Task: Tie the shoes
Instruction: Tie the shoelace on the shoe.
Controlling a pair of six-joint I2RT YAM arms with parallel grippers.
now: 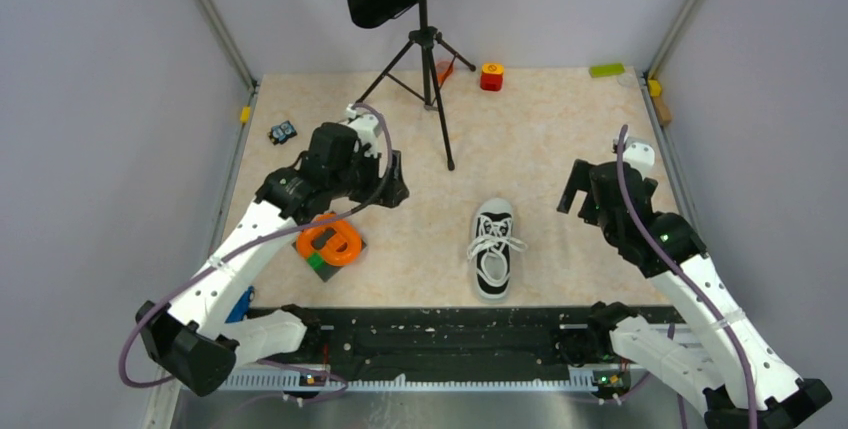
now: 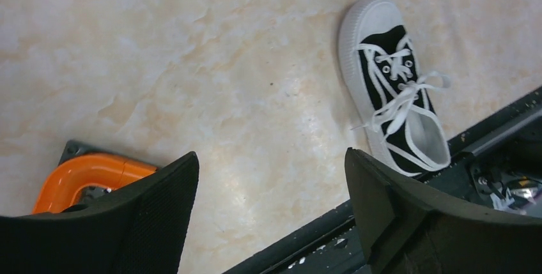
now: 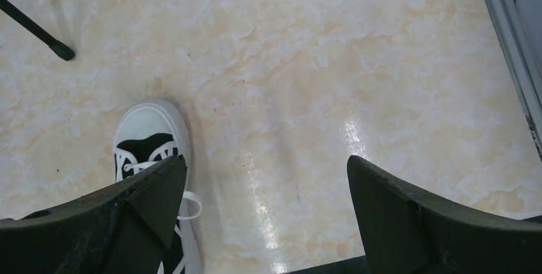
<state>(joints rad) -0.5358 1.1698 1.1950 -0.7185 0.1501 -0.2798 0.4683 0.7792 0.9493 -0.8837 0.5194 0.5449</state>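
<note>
Both arms hung up off the table (image 1: 560,129). The shoe (image 1: 494,247) sat btwn them near the front edge, sole flat, toe pointing away. The left tool (image 1: 392,187) had its jaws wide apart w/ nothing in them. The right tool (image 1: 572,189) was the same, spread & empty. Each was well clear of the shoe, one either side.

The laces (image 2: 399,98) lay crossed over the tongue w/ what looked like loops out to both sides. Prob a bow, but I couldn't tell how snug.

If it wanted tightening, my read: each tool drops onto its own side's loop and pinches mid-loop, not the loose end. Then both pull outward, level & together, since a light shoe would likely slide or tip on an uneven tug. The left arm also had an orange ring (image 1: 330,242) right beneath it, but it already hung well clear.
</note>
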